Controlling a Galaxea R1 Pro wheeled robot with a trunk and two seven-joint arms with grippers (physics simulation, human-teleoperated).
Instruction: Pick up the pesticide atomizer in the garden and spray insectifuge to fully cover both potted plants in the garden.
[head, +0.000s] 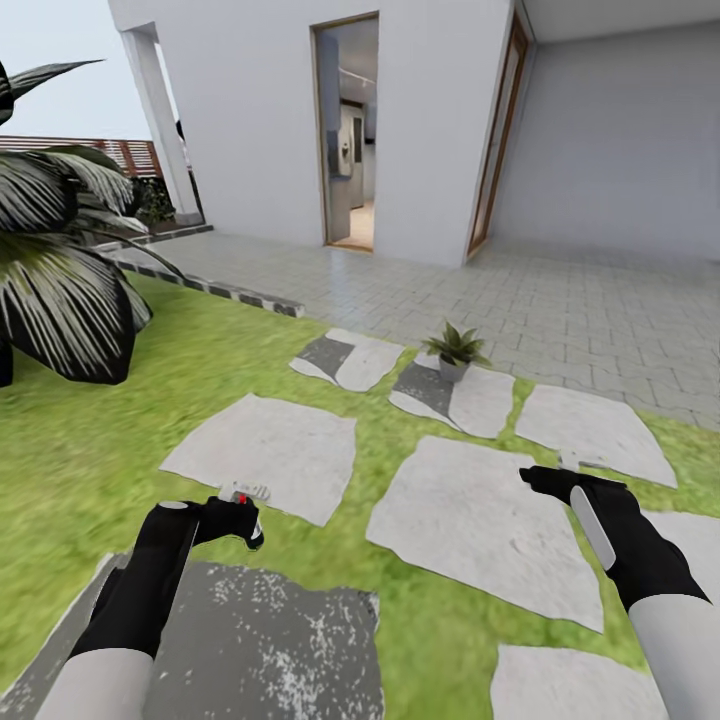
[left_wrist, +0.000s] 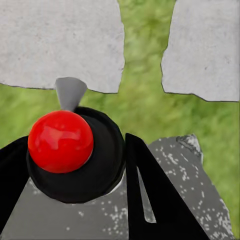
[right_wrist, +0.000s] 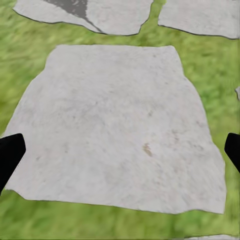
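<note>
Green grass and grey stepping stones (head: 262, 450) filled the ground in front of the robot, with pale paving (head: 560, 300) and a white house wall (head: 260, 110) beyond. The left gripper (head: 243, 515) was pressed shut around the spray bottle (head: 245, 495), low on the left and near the robot, over the edge of a dark speckled stone (head: 260, 640). In the head view only its whitish trigger head and a red spot showed. In the left wrist view the bottle (left_wrist: 75, 152) stood end-on between the black fingers (left_wrist: 157, 200), so its long axis ran toward that camera, and its grey nozzle (left_wrist: 70, 92) pointed away over the grass toward the far stones. One small potted plant (head: 455, 350) sat on a far stone, ahead and to the right, well apart from the bottle. The right gripper (head: 550, 478) hung over a large pale stone (right_wrist: 120, 125), its fingers (right_wrist: 10, 155) spread wide with nothing between them. A dark palm (head: 60, 270) stood at far left.
</note>
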